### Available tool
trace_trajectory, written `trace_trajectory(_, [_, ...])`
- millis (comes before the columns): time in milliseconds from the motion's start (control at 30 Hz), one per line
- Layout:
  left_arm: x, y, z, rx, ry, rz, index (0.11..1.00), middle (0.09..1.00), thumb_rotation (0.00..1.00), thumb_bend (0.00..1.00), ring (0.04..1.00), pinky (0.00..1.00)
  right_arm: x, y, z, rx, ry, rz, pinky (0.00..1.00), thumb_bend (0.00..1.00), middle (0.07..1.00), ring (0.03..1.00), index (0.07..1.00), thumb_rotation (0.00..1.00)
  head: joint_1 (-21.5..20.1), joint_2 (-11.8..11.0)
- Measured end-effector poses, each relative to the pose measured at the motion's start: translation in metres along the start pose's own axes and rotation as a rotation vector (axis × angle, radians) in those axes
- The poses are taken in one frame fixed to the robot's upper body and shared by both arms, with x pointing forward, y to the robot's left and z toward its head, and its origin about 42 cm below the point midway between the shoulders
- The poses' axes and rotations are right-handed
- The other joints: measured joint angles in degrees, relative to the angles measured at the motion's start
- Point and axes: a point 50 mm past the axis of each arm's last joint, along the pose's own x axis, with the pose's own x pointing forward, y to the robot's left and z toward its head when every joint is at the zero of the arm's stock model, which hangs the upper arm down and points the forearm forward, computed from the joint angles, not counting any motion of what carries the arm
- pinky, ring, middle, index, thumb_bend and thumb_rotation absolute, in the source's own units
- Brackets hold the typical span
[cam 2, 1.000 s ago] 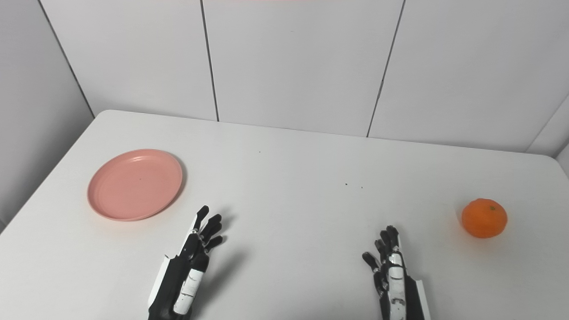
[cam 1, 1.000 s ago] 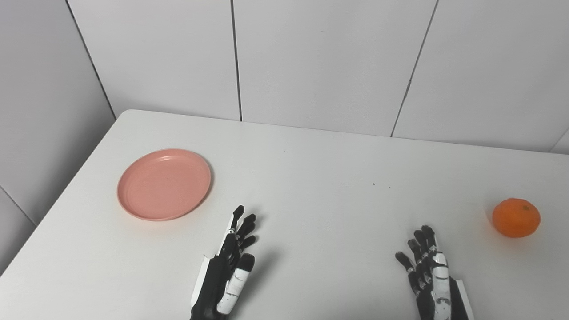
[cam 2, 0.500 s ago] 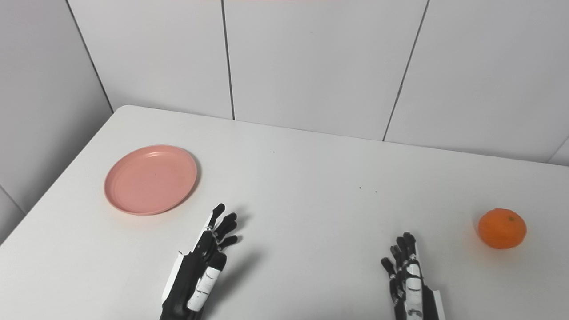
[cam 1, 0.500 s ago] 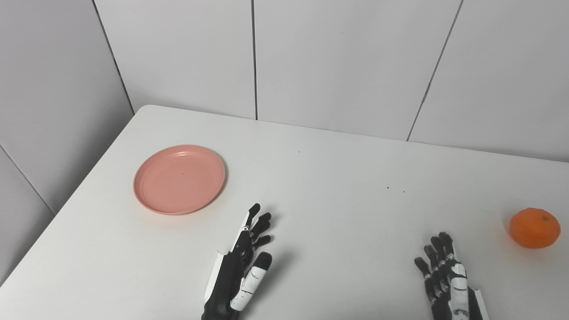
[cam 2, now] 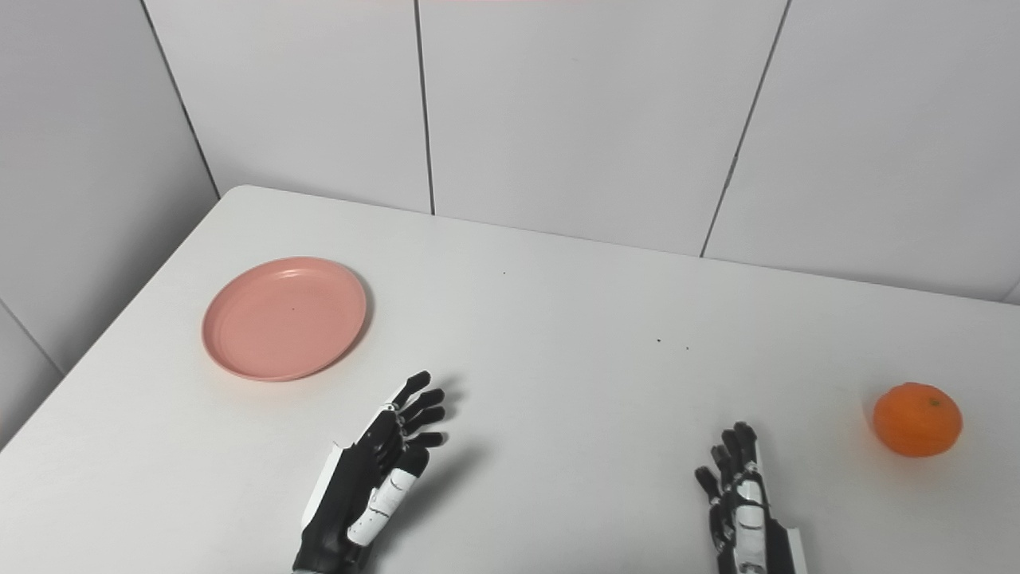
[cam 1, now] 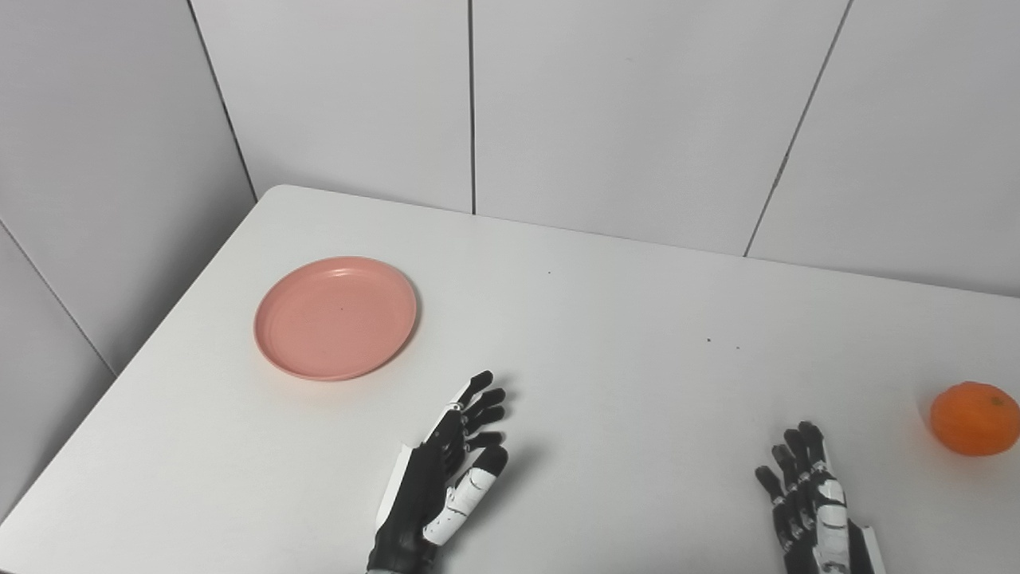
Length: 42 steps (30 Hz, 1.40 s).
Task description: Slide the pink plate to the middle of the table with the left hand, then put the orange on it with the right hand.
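A round pink plate (cam 1: 335,316) lies flat on the white table (cam 1: 606,399), left of its middle and toward the back. An orange (cam 1: 974,418) rests near the right edge. My left hand (cam 1: 446,474) is open over the front of the table, fingers apart and pointing away from me, to the right of the plate, nearer to me and well apart from it. At the bottom edge my right hand (cam 1: 813,506) is open too, empty, left of the orange and nearer to me than it is.
Grey panelled walls (cam 2: 558,112) close in the table at the back and on the left. The table's left edge (cam 2: 103,319) runs close beside the plate. A few dark specks (cam 2: 673,344) mark the tabletop.
The whole picture has shifted right, so the camera turned left. The left hand has tilted slightly, its fingers leaning more to the right. Plate and orange stay where they were.
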Motion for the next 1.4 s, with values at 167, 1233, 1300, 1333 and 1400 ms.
trace_trajectory(167, [0.03, 0.015, 0.032, 0.037, -0.089, 0.002, 0.845, 0.824, 0.87, 0.92, 0.803, 0.77, 0.0, 0.0, 0.0, 0.001, 0.001, -0.004, 1.0, 0.68, 1.0, 1.0, 1.0, 1.0, -0.3, 0.3])
trace_trajectory(1233, [0.177, 0.161, 0.085, 0.23, -0.218, 0.029, 0.852, 0.841, 0.89, 0.94, 0.829, 0.81, 0.0, 0.001, 0.001, 0.005, -0.004, 0.0, 1.0, 0.72, 1.0, 1.0, 1.0, 1.0, -0.8, 1.6])
trace_trajectory(1300, [0.184, 0.172, 0.087, 0.227, -0.223, 0.029, 0.846, 0.836, 0.89, 0.92, 0.823, 0.79, 0.0, 0.001, 0.001, 0.005, -0.004, 0.001, 1.0, 0.71, 1.0, 1.0, 1.0, 1.0, -0.8, 1.6])
trace_trajectory(1333, [0.187, 0.178, 0.087, 0.224, -0.221, 0.029, 0.844, 0.842, 0.89, 0.92, 0.827, 0.8, 0.0, 0.001, 0.001, 0.005, -0.004, 0.001, 1.0, 0.72, 1.0, 1.0, 1.0, 1.0, -0.7, 1.7])
trace_trajectory(1400, [0.193, 0.191, 0.083, 0.218, -0.206, 0.031, 0.835, 0.837, 0.89, 0.94, 0.828, 0.82, 0.0, 0.001, 0.001, 0.005, -0.004, 0.001, 1.0, 0.72, 1.0, 1.0, 1.0, 1.0, -0.7, 1.7])
